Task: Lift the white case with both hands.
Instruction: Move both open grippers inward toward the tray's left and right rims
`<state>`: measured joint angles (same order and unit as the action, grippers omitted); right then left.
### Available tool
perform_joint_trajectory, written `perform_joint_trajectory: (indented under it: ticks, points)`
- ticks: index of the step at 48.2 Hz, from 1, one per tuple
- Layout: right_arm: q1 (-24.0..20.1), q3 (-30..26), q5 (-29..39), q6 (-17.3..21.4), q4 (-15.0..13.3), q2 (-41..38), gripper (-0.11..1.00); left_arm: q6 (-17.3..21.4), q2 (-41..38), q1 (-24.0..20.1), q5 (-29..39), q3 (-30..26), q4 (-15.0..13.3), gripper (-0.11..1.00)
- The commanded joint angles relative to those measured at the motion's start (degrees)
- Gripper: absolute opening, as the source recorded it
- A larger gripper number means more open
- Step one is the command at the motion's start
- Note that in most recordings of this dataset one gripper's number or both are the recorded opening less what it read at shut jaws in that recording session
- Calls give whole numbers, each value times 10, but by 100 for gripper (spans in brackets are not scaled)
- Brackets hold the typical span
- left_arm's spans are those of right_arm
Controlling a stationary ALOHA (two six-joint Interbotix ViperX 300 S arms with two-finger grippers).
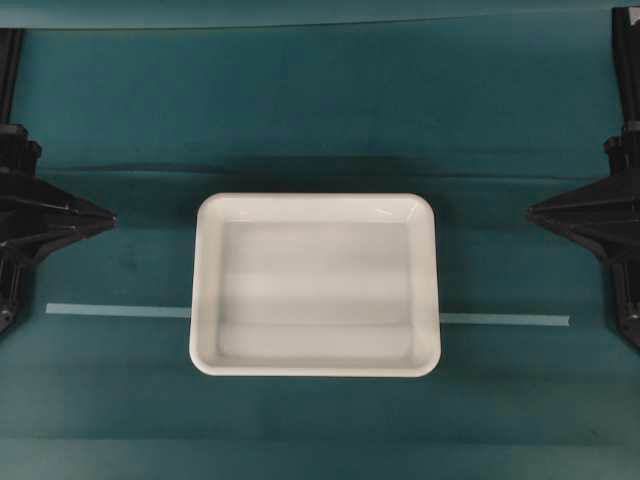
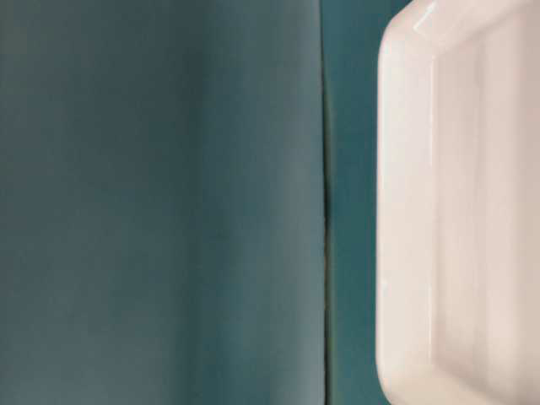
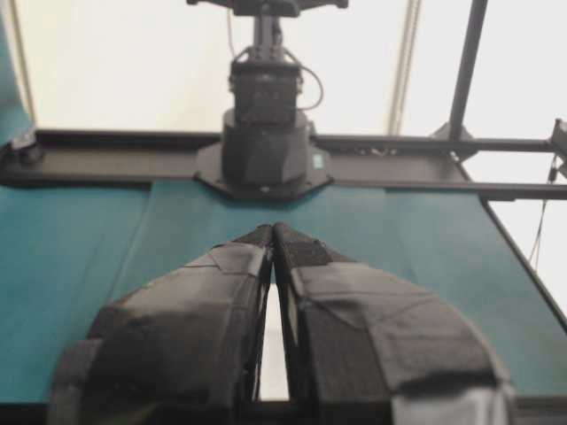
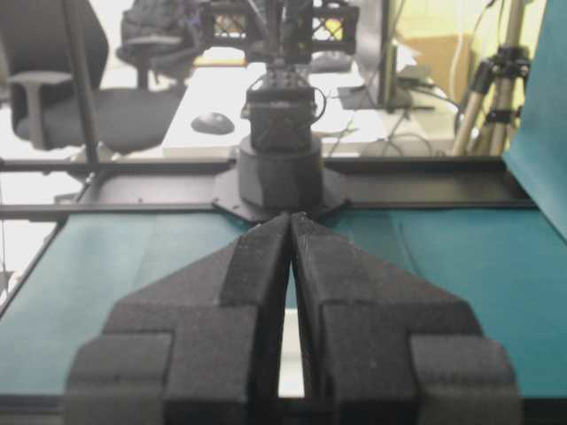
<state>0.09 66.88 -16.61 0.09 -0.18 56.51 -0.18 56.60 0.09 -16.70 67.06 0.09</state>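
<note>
Left gripper (image 3: 273, 232) jaws are pressed together, nothing held | right gripper (image 4: 291, 220) likewise closed | white case (image 1: 315, 285) is centred between them, untouched

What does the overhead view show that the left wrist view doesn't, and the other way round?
Only the overhead view shows the whole white case, the pale tape strip running under it, and both hands at the sides, well clear of the case. Only the left wrist view shows the left hand close up, tips together, and the opposite arm's base beyond. Both show the teal table cover and the left hand.
</note>
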Motion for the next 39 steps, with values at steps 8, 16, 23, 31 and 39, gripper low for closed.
perform_joint_trajectory:
  ticks: [8,16,23,31,39]
  points:
    - [-4,-4,66,50,53,-20,0,-85,-54,11,2,-18,11,2]
    - [-2,-20,139,133,61,-20,0,-109,-57,25,6,-33,11,-3]
    - [13,-44,196,265,78,-25,0,-213,-62,33,15,-55,11,-3]
    - [20,-52,257,452,95,-36,0,-458,-64,33,25,-74,11,-3]
    - [20,-50,271,605,89,-43,0,-645,-76,34,85,-73,11,-3]
